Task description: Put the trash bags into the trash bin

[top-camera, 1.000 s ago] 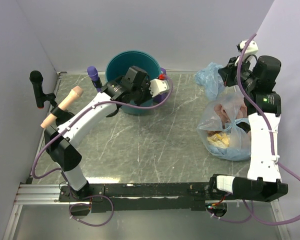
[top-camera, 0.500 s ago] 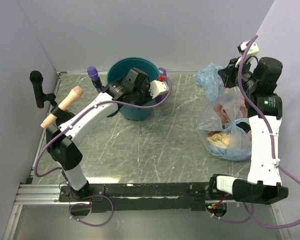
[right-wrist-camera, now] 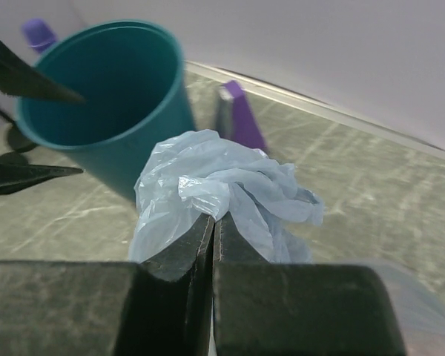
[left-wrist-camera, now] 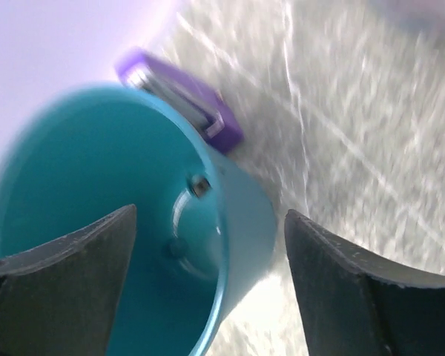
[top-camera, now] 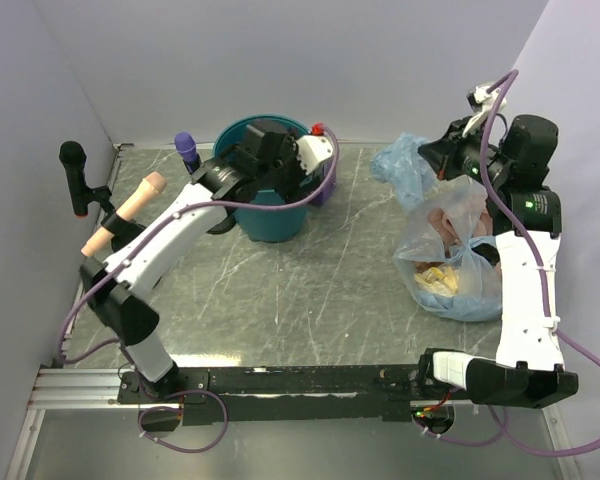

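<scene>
Grey marbled tabletop [top-camera: 310, 290], lilac walls. The pale-blue trash bag [right-wrist-camera: 215, 185] is pinched in the closed right gripper [right-wrist-camera: 213, 222], well right of the teal bin [top-camera: 270, 215]. The left gripper [left-wrist-camera: 208, 222] is spread apart at the bin rim, nothing held. The bag should be carried fully over the opening before release.

Left hand [left-wrist-camera: 209, 215] reaches forward, jaws wide apart; right hand [right-wrist-camera: 211, 222] pinched closed.

trash bag [top-camera: 398, 165] lies right of trash bin [top-camera: 270, 222], seemingly apart.
</scene>
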You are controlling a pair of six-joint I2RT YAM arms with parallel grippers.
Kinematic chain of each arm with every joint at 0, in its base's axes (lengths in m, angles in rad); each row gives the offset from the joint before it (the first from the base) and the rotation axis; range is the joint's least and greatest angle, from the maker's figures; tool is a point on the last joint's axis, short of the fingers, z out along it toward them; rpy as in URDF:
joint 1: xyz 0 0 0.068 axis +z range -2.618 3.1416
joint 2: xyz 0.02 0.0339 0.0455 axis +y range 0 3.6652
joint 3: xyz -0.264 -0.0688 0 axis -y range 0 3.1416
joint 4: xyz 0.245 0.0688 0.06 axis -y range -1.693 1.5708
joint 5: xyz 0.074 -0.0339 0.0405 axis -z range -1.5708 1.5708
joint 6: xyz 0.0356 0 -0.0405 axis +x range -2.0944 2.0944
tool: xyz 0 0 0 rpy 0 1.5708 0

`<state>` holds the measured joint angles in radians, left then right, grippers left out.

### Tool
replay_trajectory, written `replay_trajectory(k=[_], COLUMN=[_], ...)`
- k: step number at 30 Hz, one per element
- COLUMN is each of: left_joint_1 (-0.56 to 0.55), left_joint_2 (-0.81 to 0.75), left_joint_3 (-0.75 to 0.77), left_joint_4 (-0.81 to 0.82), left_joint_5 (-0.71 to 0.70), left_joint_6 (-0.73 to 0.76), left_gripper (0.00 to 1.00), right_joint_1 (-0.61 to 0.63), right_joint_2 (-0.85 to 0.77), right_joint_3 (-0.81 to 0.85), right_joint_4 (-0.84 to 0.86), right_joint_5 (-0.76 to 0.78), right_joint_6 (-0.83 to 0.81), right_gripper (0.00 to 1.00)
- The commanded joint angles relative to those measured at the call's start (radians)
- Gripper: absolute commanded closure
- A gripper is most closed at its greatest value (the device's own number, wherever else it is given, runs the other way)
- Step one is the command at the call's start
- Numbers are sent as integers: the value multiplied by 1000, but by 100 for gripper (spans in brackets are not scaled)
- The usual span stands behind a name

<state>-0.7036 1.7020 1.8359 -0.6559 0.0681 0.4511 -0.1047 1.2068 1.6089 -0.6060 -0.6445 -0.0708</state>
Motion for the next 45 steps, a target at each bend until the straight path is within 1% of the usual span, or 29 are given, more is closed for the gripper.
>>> replay_trajectory(k=[1, 3, 4, 7, 10, 15, 18, 21, 25, 27, 29, 30, 34, 35, 36, 37, 38, 39, 42, 44, 45], left_joint_1=[-36, -48, -57, -94, -123, -126, -135, -142, -149, -148, -148, -148, -148, -146, -145, -142, -136, -128, -91, -73, -68], left_joint_2=[-197, -257, -275, -286, -263, -205, -153, -105, -48, -33, -41, -45, -45, -47, -50, -53, -61, -73, -132, -183, -206], left_joint_3=[-45, -122, -157, -201, -204, -170, -156, -170, -188, -190, -211, -220, -205, -195, -190, -187, -187, -191, -225, -260, -277], left_joint_4=[221, 292, 317, 320, 329, 360, 395, 501, 677, 716, 751, 772, 747, 721, 702, 676, 658, 630, 587, 578, 575], left_joint_5=[25, 96, 117, 177, 165, 200, 159, 93, -42, -41, -13, 4, 88, 113, 124, 148, 162, 170, 219, 208, 207], left_joint_6=[-48, -75, -74, -19, 40, 29, 29, 41, 66, 80, 84, 81, 66, 66, 63, 55, 44, 11, -58, -90, -101], left_gripper=[13, 12, 12, 11, 10, 10, 10, 11, 12, 19, 23, 27, 50, 58, 63, 72, 93, 99, 99, 99, 99], right_joint_1=[69, 127, 141, 172, 191, 212, 223, 232, 234, 232, 232, 232, 232, 232, 231, 227, 221, 209, 142, 82, 62], right_joint_2=[-13, 0, 14, 56, 82, 97, 109, 105, 116, 117, 120, 123, 128, 132, 137, 145, 151, 152, 132, 103, 91], right_joint_3=[34, 57, 71, 111, 137, 141, 138, 117, 114, 109, 109, 109, 120, 129, 138, 149, 161, 173, 184, 172, 163], right_joint_4=[48, 43, 41, 29, 40, 64, 81, 95, 78, 80, 81, 83, 83, 78, 74, 71, 68, 61, 54, 31, 2], right_joint_5=[-35, 2, -7, -67, -112, -126, -161, -144, -152, -149, -152, -152, -147, -141, -138, -138, -142, -147, -149, -146, -144], right_joint_6=[69, 117, 130, 175, 207, 246, 270, 275, 278, 282, 296, 302, 313, 309, 305, 305, 305, 307, 309, 287, 264], right_gripper=[100, 100, 100, 100, 100, 100, 100, 100, 100, 100, 100, 100, 100, 100, 100, 100, 100, 98, 65, 51, 48])
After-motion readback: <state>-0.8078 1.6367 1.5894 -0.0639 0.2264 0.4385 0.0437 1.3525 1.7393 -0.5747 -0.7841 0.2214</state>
